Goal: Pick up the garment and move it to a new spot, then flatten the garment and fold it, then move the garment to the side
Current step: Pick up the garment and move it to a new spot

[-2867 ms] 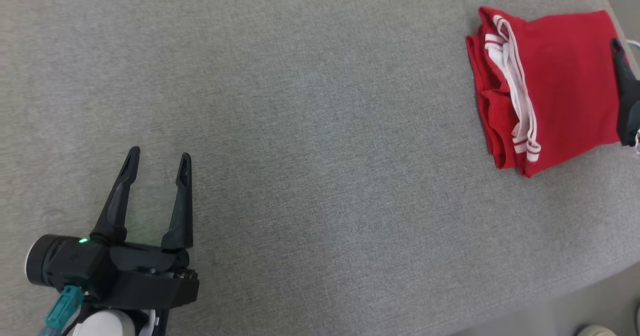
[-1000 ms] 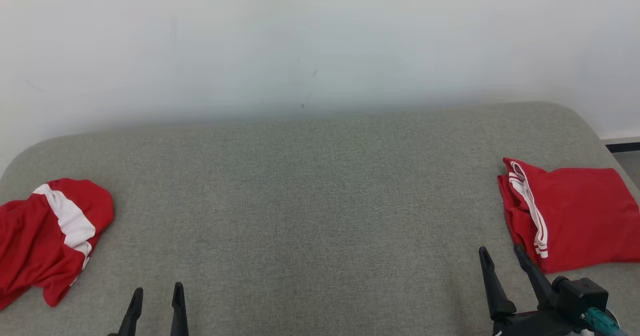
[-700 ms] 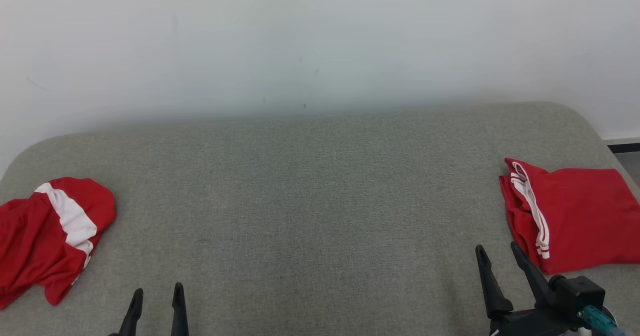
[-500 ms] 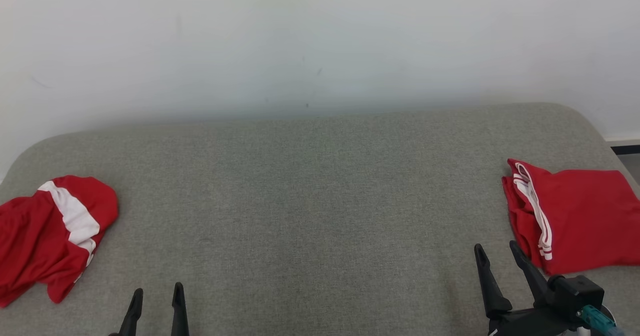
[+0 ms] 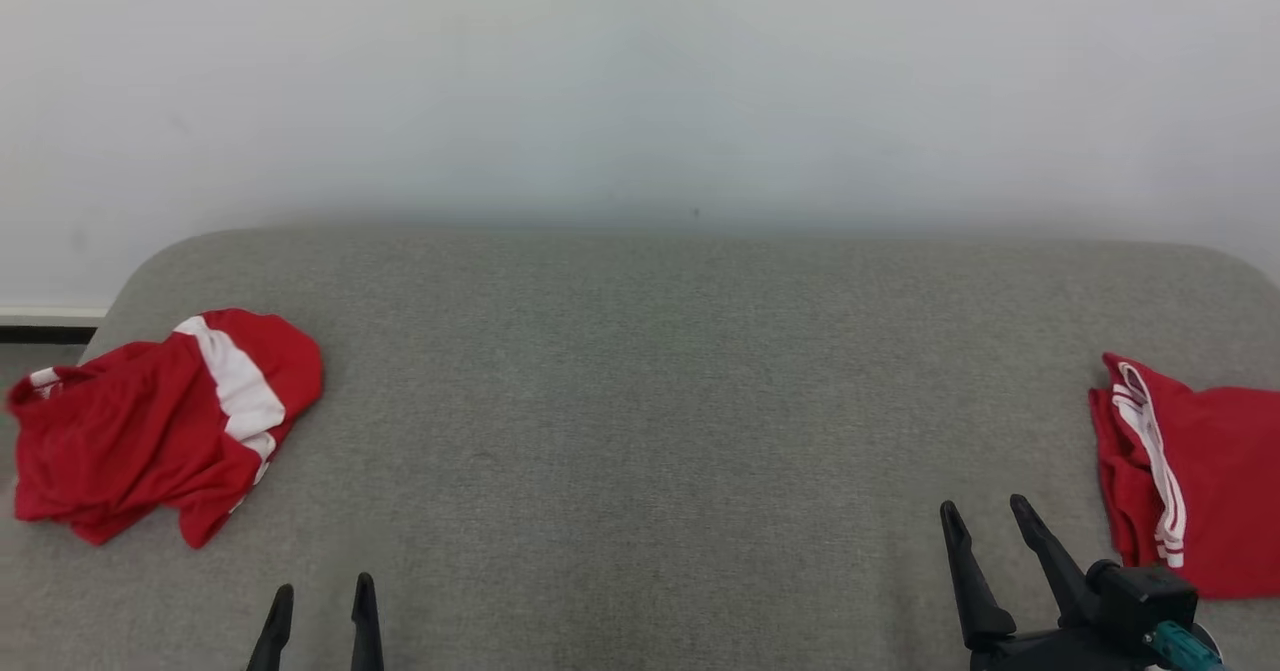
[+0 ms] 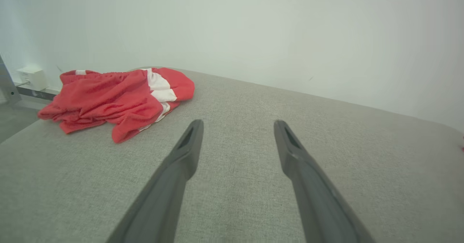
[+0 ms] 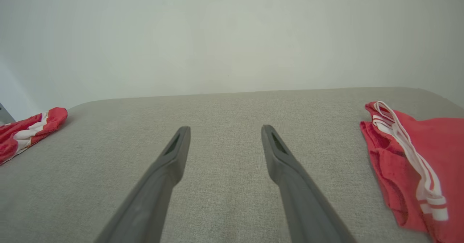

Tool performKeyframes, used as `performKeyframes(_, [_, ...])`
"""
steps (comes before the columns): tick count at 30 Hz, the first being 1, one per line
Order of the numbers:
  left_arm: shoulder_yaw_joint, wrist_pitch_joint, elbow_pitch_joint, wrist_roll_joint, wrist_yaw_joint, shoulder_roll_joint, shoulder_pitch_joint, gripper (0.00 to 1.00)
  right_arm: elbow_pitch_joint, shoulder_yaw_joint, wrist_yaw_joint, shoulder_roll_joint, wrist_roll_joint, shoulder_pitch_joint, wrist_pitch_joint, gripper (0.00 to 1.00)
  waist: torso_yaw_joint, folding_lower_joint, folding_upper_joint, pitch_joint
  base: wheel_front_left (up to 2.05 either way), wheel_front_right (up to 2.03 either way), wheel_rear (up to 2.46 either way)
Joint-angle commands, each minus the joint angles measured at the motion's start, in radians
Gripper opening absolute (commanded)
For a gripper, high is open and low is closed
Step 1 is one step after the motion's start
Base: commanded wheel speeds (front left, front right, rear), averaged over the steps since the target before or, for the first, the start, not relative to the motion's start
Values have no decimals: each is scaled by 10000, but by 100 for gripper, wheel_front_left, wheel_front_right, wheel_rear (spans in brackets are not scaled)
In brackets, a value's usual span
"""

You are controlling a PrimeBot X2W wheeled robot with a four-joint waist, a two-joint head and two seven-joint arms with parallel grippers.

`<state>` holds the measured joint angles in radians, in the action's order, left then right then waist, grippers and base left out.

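A crumpled red garment with a white stripe lies at the left end of the grey padded surface; the left wrist view has this garment ahead and to the left, and it sits at the left edge of the right wrist view. My left gripper is open and empty at the bottom left, well short of the garment. My right gripper is open and empty at the bottom right. Their fingers stand apart over bare fabric in the wrist views.
A folded red garment with white trim lies at the right end, just right of my right gripper, and is seen in the right wrist view too. A pale wall rises behind the surface. A white box sits by the wall at far left.
The head camera has turned left, so both garments now sit further right in the picture. Both grippers stay open near the bottom edge.
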<state>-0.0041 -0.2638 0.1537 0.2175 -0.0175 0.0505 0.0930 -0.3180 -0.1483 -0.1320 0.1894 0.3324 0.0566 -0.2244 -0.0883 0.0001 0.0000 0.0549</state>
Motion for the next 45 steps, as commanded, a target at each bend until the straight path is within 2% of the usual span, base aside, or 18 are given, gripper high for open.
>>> performKeyframes(1, [42, -2, 29, -94, 17, 2, 157, 100, -4, 0, 27, -62, 1, -38, -9, 100, -458, -1, 0, 55, 0, 0, 0])
performKeyframes(13, [282, -4, 50, -356, -37, 10, 193, 100, -262, -176, 27, -235, 88, -70, -152, 100, -2303, -1, 0, 190, 0, 0, 0])
performKeyframes(24, [664, -4, -123, -439, 50, 60, 404, 100, -564, -423, 26, -383, 185, 90, -284, 100, -3544, -1, 0, 287, 0, 0, 0])
performKeyframes(37, [1041, -4, -331, -334, 116, 104, 538, 100, -751, -683, 27, -377, 249, 271, -345, 100, -3819, -1, 0, 230, 0, 0, 0])
performKeyframes(45, [1017, 58, 61, -206, -83, 303, 139, 100, -728, -717, 27, -278, 218, 249, -374, 100, -3756, -1, 0, 129, 0, 0, 0])
